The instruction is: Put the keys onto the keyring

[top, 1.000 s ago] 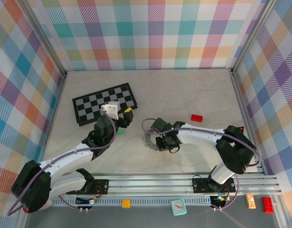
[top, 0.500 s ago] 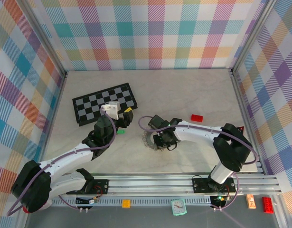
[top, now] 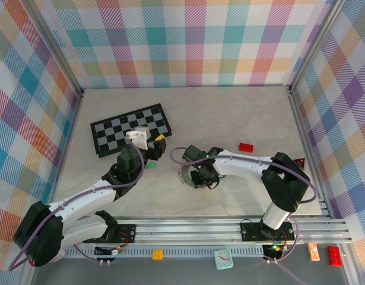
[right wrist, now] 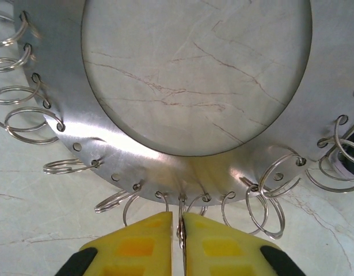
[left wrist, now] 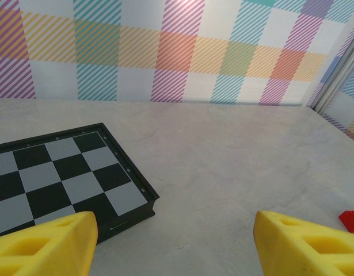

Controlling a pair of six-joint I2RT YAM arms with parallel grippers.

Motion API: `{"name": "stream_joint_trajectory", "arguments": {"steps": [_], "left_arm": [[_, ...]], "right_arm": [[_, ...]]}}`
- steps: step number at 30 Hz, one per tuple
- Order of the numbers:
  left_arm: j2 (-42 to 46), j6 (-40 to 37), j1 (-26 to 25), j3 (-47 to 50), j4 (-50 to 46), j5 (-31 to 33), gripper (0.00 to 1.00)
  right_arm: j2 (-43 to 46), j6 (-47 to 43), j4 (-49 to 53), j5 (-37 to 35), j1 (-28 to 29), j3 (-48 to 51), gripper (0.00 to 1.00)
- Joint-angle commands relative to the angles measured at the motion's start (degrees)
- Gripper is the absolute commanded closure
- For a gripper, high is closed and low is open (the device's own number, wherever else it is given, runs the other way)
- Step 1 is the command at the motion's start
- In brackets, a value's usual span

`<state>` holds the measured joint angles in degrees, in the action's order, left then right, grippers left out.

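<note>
The right end effector is clenched on the keyring at a rim wire loop. The left end effector is released above the desk, near the chessboard.

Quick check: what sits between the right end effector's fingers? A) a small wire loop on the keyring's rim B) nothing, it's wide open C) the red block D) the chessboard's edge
A: the right wrist view shows the right end effector pinched nearly together on a small wire loop hanging from the rim of the keyring.
</note>
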<state>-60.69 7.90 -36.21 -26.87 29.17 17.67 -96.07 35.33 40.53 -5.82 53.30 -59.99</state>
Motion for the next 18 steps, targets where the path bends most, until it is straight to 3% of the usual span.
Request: {"name": "stream_joint_trajectory", "arguments": {"steps": [1, 11, 18], "left_arm": [[0.99, -0.97, 0.43, 0.94, 2.38, 1.01, 0.29], [0.92, -0.96, 0.43, 1.03, 2.47, 0.96, 0.29], [1.15, -0.96, 0.43, 1.03, 2.38, 1.05, 0.29]], "right_arm": [[-1.06, -0.49, 2.36, -0.24, 0.53, -1.93, 0.88], [-1.58, -0.74, 2.63, 0.6, 1.02, -2.71, 0.92], [-1.0, -0.76, 3.54, -1.15, 1.02, -3.62, 0.86]]}}
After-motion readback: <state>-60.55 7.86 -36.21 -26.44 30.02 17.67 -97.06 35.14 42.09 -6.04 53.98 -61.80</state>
